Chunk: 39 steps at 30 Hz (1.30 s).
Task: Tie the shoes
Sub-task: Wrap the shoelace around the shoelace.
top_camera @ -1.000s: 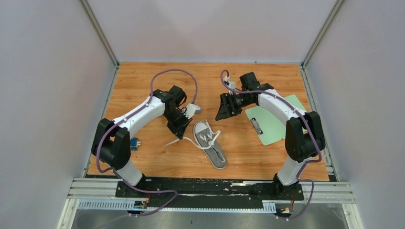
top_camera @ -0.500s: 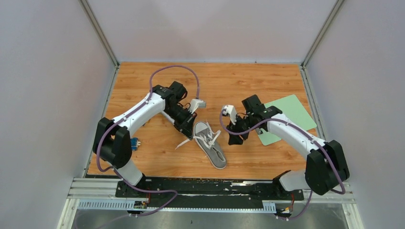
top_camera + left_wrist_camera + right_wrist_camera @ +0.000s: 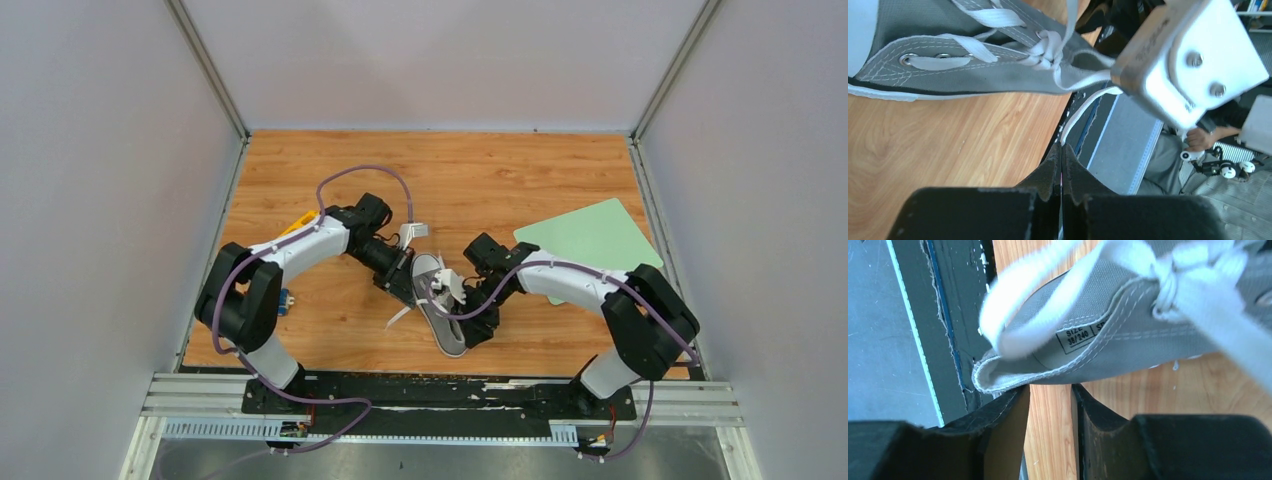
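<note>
Wooden table [image 3: 330,170] carries the grey sneaker [image 3: 445,325] at centre front, toe pointing away from the bases, between both arms. My left gripper [image 3: 1062,152] is pressed together, pinching a white lace [image 3: 1083,107] at its tips. My right gripper [image 3: 1050,395] stands part spread beside the heel collar, with only bare wood between its fingers. Risk noted: closing there could catch canvas instead of the loose loop [image 3: 1013,335], dragging the sneaker and pulling the held lace free.

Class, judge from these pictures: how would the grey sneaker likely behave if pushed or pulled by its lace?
The sneaker looks like thin canvas, so probably light and apt to slide on the wooden table. Its heel edge curls, so likely soft. The lace curves loosely: floppy until pulled taut.
</note>
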Motion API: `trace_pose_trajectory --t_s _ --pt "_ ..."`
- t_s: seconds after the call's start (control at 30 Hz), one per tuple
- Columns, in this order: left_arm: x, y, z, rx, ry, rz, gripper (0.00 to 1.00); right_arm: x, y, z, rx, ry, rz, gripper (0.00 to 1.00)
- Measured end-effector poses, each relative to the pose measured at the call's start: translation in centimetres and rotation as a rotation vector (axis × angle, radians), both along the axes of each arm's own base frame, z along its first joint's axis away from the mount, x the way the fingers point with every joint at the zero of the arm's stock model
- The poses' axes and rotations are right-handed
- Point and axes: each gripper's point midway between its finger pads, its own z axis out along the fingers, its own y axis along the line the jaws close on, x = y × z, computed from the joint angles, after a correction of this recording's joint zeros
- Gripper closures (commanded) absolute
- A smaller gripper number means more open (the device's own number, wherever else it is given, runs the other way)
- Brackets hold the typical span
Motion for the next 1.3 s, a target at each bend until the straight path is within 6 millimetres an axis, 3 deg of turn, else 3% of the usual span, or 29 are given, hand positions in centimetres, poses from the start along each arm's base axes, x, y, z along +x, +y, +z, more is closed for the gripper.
trace_pose_trajectory --t_s 0.23,0.3,0.37,0.47,0.5,0.53,0.57,0.63,0.67,0.73,0.8,0.9,0.97,1.03,1.17,1.23,1.3 --pt "0.9 -1.3 -1.5 -0.065 -0.011 0.061 1.00 1.0 0.2 0.5 -0.004 -0.062 -0.023 0.55" --pt "0.9 -1.5 -2.1 -0.086 -0.017 0.068 1.00 2.0 0.0 2.0 0.011 -0.151 -0.047 0.59" --pt "0.9 -1.6 -2.6 -0.109 -0.024 0.072 1.00 3.4 -0.1 4.2 0.035 -0.225 -0.092 0.54" --pt "0.6 -1.7 -3.3 -0.147 -0.038 0.084 1.00 8.4 0.2 9.2 0.122 -0.319 -0.251 0.35" --pt "0.5 -1.8 -3.3 -0.157 -0.040 0.086 1.00 10.8 0.0 11.2 0.160 -0.343 -0.328 0.23" --pt "0.6 -1.9 -3.3 -0.170 -0.044 0.086 1.00 13.2 -0.4 13.4 0.199 -0.361 -0.410 0.04" --pt "0.7 -2.1 -3.1 -0.184 -0.048 0.085 1.00 15.9 -0.9 16.1 0.248 -0.371 -0.499 0.01" --pt "1.3 -2.6 -2.5 -0.219 -0.078 0.083 1.00 20.3 -1.9 20.2 0.341 -0.360 -0.659 0.01" --pt "1.6 -2.8 -2.0 -0.237 -0.094 0.087 1.00 22.7 -2.4 22.8 0.423 -0.311 -0.752 0.10" --pt "2.2 -3.3 -1.0 -0.279 -0.133 0.091 1.00 25.5 -3.3 25.5 0.589 -0.192 -0.828 0.40" --pt "2.8 -3.8 -0.2 -0.314 -0.163 0.095 1.00 26.2 -4.3 25.4 0.689 -0.055 -0.827 0.45" --pt "3.3 -4.2 0.3 -0.344 -0.188 0.105 1.00 25.9 -5.5 21.2 0.650 0.136 -0.850 0.47" --pt "3.4 -4.3 0.4 -0.353 -0.189 0.114 1.00 24.6 -4.2 18.5 0.566 0.180 -0.823 0.51" --pt "3.4 -4.3 0.5 -0.361 -0.189 0.123 1.00 22.0 -1.8 16.8 0.492 0.184 -0.739 0.51" --pt "3.7 -4.0 1.0 -0.373 -0.202 0.148 1.00 14.6 2.6 13.5 0.381 0.167 -0.514 0.50" --pt "3.9 -3.6 1.5 -0.379 -0.220 0.171 1.00 11.6 3.1 12.4 0.338 0.169 -0.448 0.50" --pt "4.5 -2.9 2.1 -0.385 -0.245 0.204 1.00 10.5 3.0 11.7 0.312 0.151 -0.419 0.50"
